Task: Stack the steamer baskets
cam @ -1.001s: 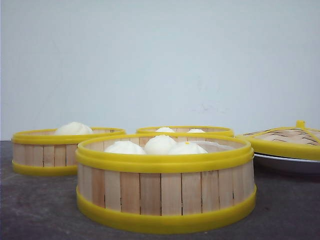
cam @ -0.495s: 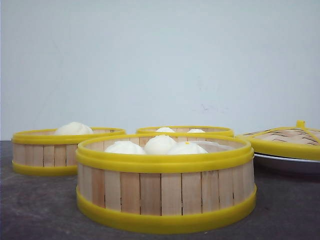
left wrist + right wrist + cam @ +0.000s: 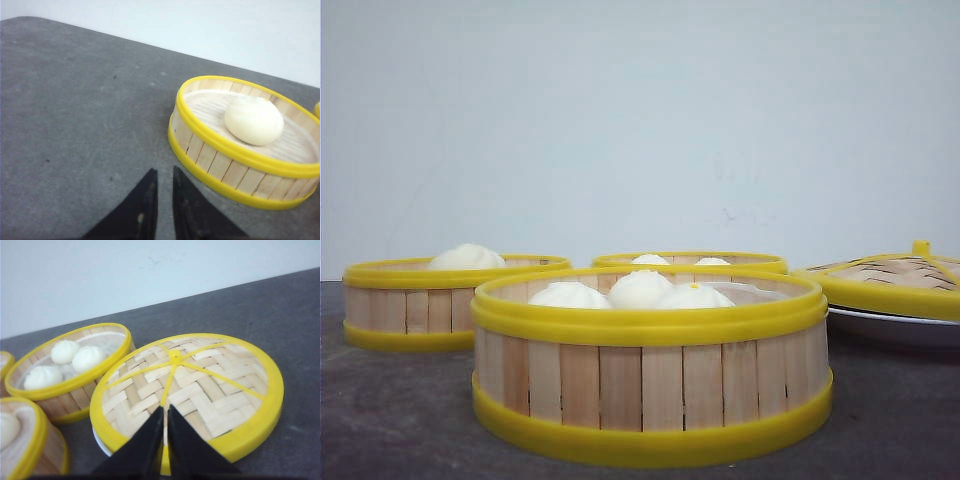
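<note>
Three steamer baskets sit unstacked beside the woven lid; left gripper and right gripper, fingers together, hold nothing, apparently awaiting a first grasp.

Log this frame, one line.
phase: pre-grasp | three yellow-rimmed slatted steamer baskets: unstacked | left gripper: shut, empty | right gripper: shut, over woven lid

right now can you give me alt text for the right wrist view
A round woven-bamboo lid with a yellow rim sits on a white plate on a gray table, the right gripper above its near edge, jaws nearly closed. Beside it, a steamer basket holds three white buns.
</note>
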